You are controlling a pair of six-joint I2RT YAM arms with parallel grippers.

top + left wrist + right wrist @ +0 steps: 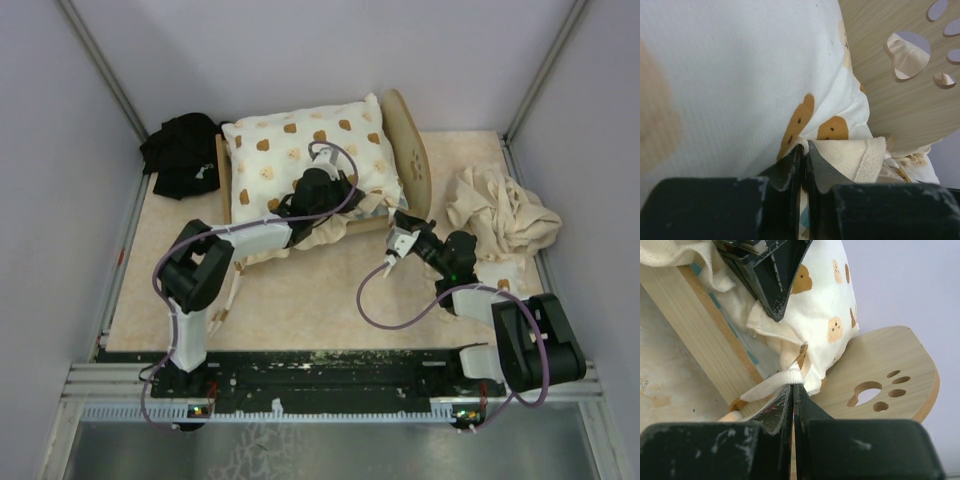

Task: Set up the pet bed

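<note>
Black cloth (182, 152) is seen bunched at the upper left of the table (300, 300), apart from the work. The pet bed (408, 150) is placed at upper centre of the top view, with the paw-print headboard on its right end. Its mattress is almost fully covered by the cushion (300, 150), which is laid over the frame.

The left tool (804, 146) is set at the cushion's lower right corner, just beside the headboard. Its jaws are narrow and pinched on the cushion's frilled edge.

The right tool (793, 386) is set just right of that, at the bed's near rail. It is closed tight, and a white tie strip (767, 386) appears to be caught at its tips, though that grip is not fully certain.

The beige cloth (500, 215) is left crumpled at the right, untouched.

Step in hand, as judged: the cushion is being squared and seated on the bed, corner by corner. Next, a short pull toward the headboard is likely needed, with the frill tucked inside the rail. The frame should be held steady and both grips let go gently, so that nothing is dragged back out.
</note>
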